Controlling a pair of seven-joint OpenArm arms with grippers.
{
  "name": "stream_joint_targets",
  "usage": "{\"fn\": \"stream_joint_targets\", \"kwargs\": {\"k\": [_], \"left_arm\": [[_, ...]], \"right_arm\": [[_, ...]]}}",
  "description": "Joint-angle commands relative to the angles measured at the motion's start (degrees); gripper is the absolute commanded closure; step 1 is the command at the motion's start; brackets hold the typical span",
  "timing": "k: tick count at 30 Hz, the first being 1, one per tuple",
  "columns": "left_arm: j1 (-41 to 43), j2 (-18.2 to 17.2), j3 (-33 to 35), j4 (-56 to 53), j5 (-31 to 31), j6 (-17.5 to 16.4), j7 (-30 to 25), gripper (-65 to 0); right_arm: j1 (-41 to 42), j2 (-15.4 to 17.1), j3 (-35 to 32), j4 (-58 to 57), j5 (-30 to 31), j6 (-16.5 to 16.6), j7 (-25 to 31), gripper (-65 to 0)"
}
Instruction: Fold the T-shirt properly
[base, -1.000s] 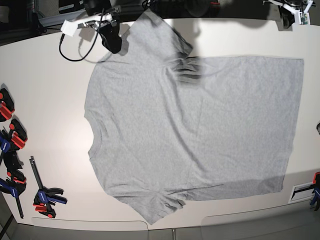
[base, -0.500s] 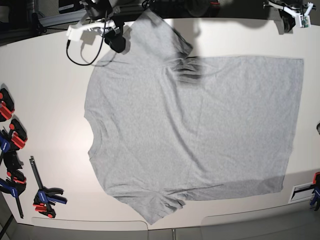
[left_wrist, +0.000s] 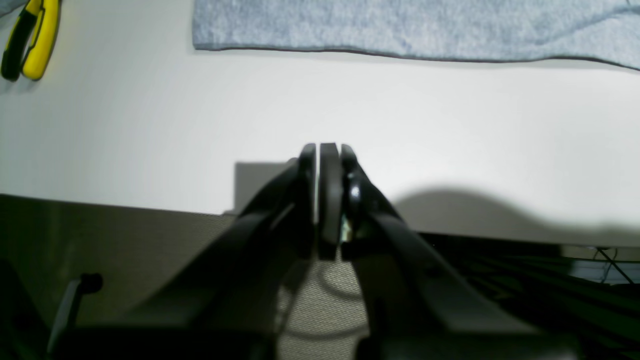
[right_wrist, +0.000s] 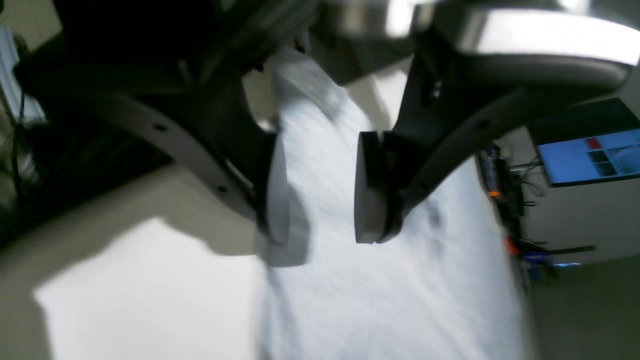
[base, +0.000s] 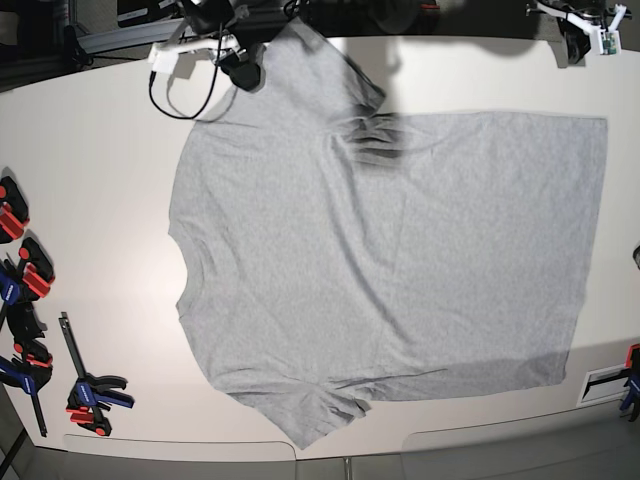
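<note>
The T-shirt lies flat, plain side up, across the centre of the table, collar toward 9 o'clock and hem toward 3 o'clock in the base view. The right gripper hangs over the sleeve at 11 o'clock, its 2 jaws parted and grasping nothing. The left gripper sits clenched and empty at the table edge, apart from the hem, near 1 o'clock.

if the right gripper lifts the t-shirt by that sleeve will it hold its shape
Probably not: the T-shirt lies flat and thin, with soft creases at both sleeves, so it would likely drape and bunch. It looks light, and might drag across the smooth table.
</note>
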Motion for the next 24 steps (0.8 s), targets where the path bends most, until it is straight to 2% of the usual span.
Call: {"fn": "stream_joint_targets", "kwargs": {"k": [1,8,14,19,21,22,24], "left_arm": [[0.85,-0.46,-0.61,0.74,-0.31,-0.07,-1.31,0.0],[0.85,-0.46,-0.61,0.74,-0.31,-0.04,-1.33,0.0],[0.85,-0.46,-0.61,0.74,-0.28,-0.04,-1.84,0.0],[0.87,-0.46,-0.61,0.74,-0.24,-0.04,-9.64,0.0],[0.85,-0.46,-0.63,0.74,-0.24,-0.04,-9.70,0.0],[0.85,-0.44,-0.63,0.74,-0.24,-0.04,-9.68,0.0],[0.85,-0.31,-0.63,0.74,0.20,-0.02,-9.27,0.0]], "right_arm": [[-0.46,-0.12,-0.07,-0.39,0.63,1.05,0.98,-21.5],[2.23,-0.12,-0.48,-6.49,0.74,1.09,0.66,-21.5],[2.25,-0.12,-4.72,-6.47,-1.70,1.11,0.85,-21.5],[2.25,-0.12,-9.51,-6.47,-6.56,1.09,1.84,-21.4],[2.23,-0.12,-10.67,-6.47,-8.50,1.09,2.36,-20.9],[2.25,-0.12,-10.91,-6.47,-9.68,1.09,2.60,-18.5],[2.25,-0.12,-10.97,-6.47,-10.82,1.09,2.64,-6.7]]}}
